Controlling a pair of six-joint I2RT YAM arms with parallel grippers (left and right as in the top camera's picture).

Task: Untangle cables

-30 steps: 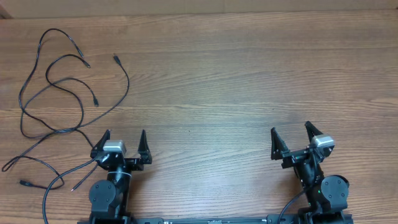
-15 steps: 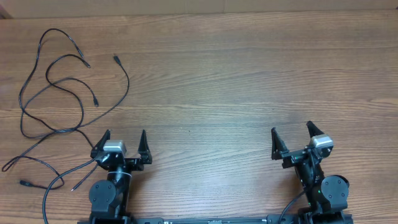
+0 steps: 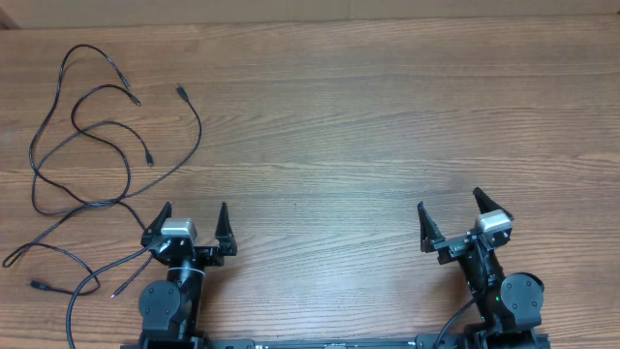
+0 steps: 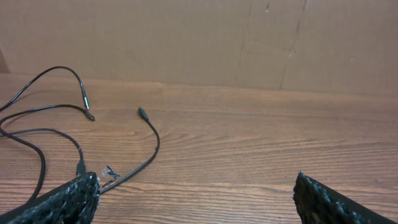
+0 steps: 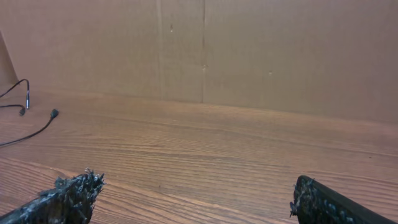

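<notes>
The cables (image 3: 200,131) are thin black cords lying in loose, crossing loops on the far left of the wooden table, with small plug ends (image 3: 180,92) pointing several ways. Some strands run down past the left arm's base. My left gripper (image 3: 194,208) stands open at the near edge, just right of the lowest loops, and holds nothing. In the left wrist view a cable (image 4: 153,134) curves ahead of the left finger (image 4: 74,196); the left gripper (image 4: 196,179) spans bare wood. My right gripper (image 3: 449,201) is open at the near right, far from the cables (image 5: 37,130).
The wooden table (image 3: 339,126) stretches bare between and beyond the two arms. A brown cardboard wall (image 4: 249,37) closes off the far edge. Both arm bases (image 3: 170,305) sit at the near edge.
My right gripper has shifted slightly to the left. The left arm and the cables have not moved.
</notes>
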